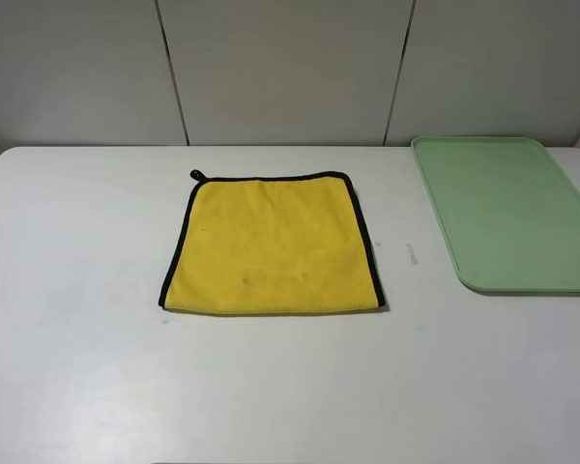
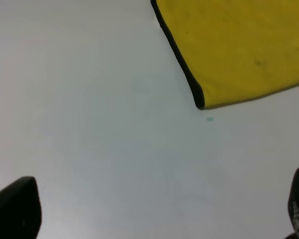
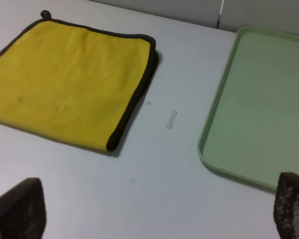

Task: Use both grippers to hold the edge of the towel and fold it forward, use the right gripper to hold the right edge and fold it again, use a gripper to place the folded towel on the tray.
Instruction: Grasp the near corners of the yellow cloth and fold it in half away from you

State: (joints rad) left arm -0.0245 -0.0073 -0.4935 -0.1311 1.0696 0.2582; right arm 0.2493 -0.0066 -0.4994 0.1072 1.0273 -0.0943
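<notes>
The yellow towel lies flat in the middle of the white table, its small black loop at the far left corner. The black edge of the towel runs along the left, far and right sides; the near side shows only yellow cloth. To the right lies the pale green tray, with nothing on it. Neither arm appears in the high view. My left gripper hangs open above bare table, short of the towel's near left corner. My right gripper is open too, short of the towel and the tray.
A small pale strip of tape marks the table between towel and tray, also seen as the tape in the right wrist view. Grey wall panels stand behind the table's far edge.
</notes>
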